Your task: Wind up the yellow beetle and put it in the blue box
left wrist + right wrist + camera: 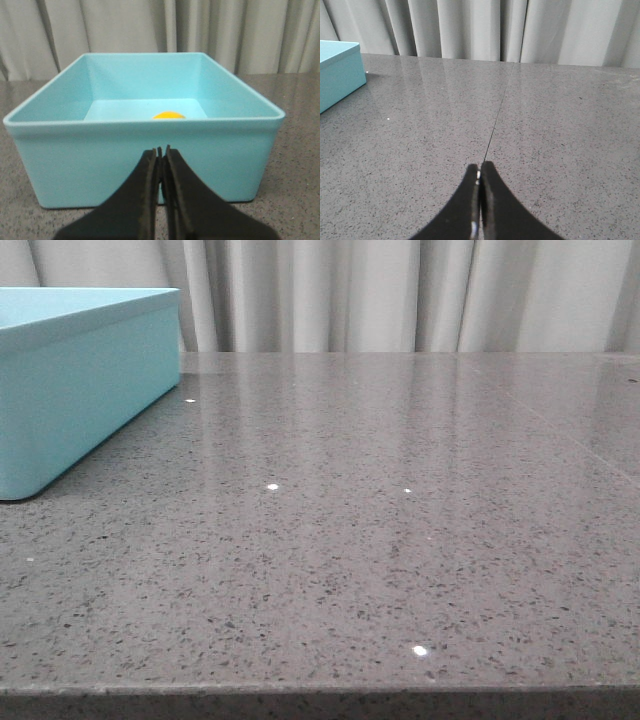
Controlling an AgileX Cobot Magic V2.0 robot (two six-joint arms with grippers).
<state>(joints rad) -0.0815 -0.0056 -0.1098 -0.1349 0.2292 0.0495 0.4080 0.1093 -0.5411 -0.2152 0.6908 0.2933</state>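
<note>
The blue box (75, 390) stands at the table's far left; it also shows in the left wrist view (145, 160) and at the edge of the right wrist view (337, 75). The yellow beetle (168, 115) lies on the box floor, only its rounded top showing above the near rim. My left gripper (161, 150) is shut and empty, just in front of the box's near wall, low over the table. My right gripper (480, 167) is shut and empty over bare table, well away from the box. Neither arm shows in the front view.
The grey speckled table (380, 540) has a thin seam line (497, 115) running away from my right gripper. Pale curtains (400, 290) hang behind the table's far edge. The table's front edge (320, 692) runs along the bottom of the front view.
</note>
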